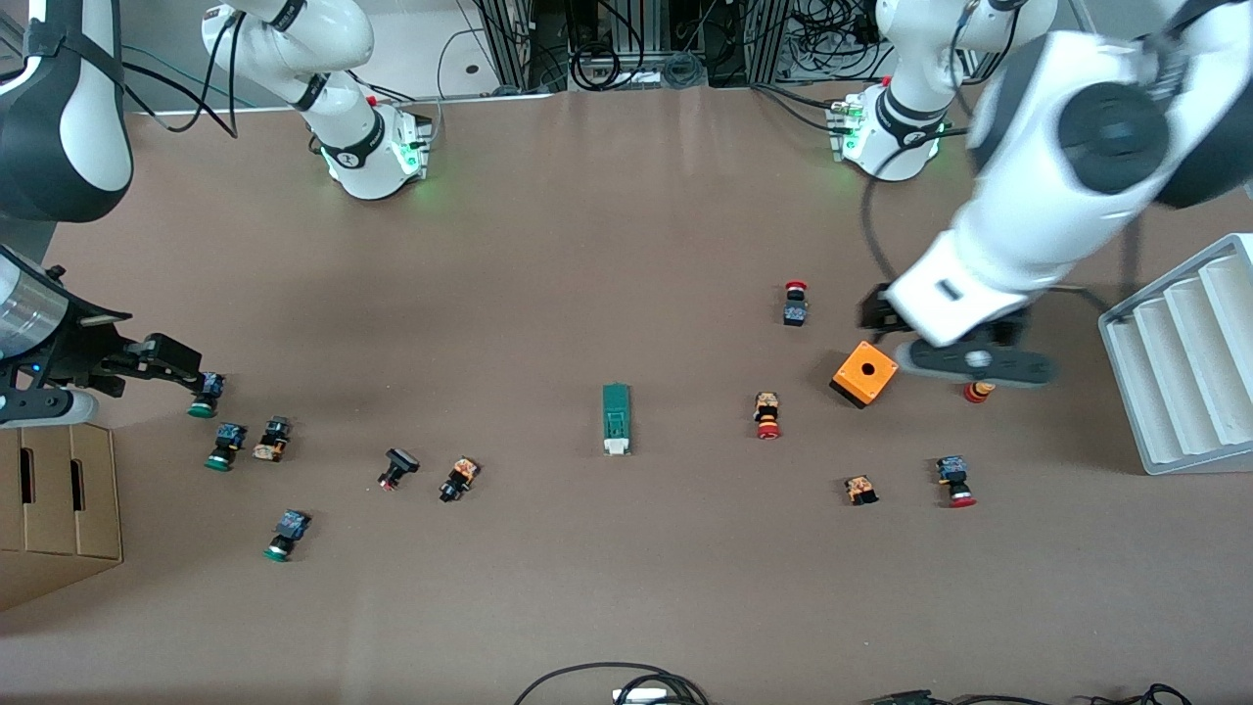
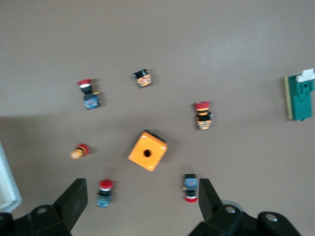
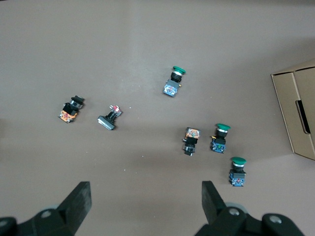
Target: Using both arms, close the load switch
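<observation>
Load switch (image 1: 616,419) lies flat mid-table, long axis running from the front camera toward the robots' bases. White lever end points at the camera, dark-green end at the bases. I see a narrow green block with a paler panel down its middle; the left wrist view catches only its edge (image 2: 300,96), green body with the white piece at one end. Nothing is touching it.

Left gripper (image 2: 142,199) is up in the air over the orange box with a hole (image 1: 864,373), fingers (image 2: 74,199) spread wide, nothing between them. Red-capped push buttons are scattered around that box, one (image 1: 767,415) between the box and the switch.

Right gripper (image 3: 145,201) hangs over the right arm's end of the table, fingers (image 3: 78,199) spread apart, holding nothing. Green-capped push buttons (image 3: 173,81) lie on the table below it, beside a cardboard box (image 1: 59,504). Both grippers are well apart from the switch.

White ridged rack (image 1: 1180,357) sits at the left arm's end.
</observation>
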Robot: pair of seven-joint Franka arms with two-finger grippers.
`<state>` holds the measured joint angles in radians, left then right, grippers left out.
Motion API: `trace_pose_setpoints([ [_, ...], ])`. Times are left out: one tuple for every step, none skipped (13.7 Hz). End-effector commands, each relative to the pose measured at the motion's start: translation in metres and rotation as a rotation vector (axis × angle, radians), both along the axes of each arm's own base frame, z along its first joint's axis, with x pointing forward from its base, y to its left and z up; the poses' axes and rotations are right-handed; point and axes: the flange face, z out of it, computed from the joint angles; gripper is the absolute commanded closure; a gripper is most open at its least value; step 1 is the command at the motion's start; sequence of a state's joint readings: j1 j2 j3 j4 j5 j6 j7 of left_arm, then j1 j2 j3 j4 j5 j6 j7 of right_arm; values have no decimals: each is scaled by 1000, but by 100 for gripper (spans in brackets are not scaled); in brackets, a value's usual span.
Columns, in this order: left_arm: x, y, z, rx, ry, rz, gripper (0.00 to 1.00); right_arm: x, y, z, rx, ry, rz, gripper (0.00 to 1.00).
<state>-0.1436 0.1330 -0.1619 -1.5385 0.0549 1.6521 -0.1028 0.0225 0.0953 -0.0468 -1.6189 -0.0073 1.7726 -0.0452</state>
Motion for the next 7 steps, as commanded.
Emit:
trace_pose_setpoints([
  [-33,38,21,-13,-49,5,0,2,-1,2,19,12,18,0],
  [-37,60,19,-13,-39,42,0,2,0,2,19,12,19,0],
  [-39,83,16,-46,-25,59,0,2,0,2,19,12,19,0],
  [-43,88,11,-79,-7,12,0,2,0,2,19,12,19,0],
  [-42,96,10,-80,-6,-5,0,2,-1,1,19,13,18,0],
  [-41,103,10,-75,-7,-1,0,3,-1,-1,19,17,16,0],
  [-41,108,10,-57,-9,4,0,3,-1,-1,19,17,18,0],
])
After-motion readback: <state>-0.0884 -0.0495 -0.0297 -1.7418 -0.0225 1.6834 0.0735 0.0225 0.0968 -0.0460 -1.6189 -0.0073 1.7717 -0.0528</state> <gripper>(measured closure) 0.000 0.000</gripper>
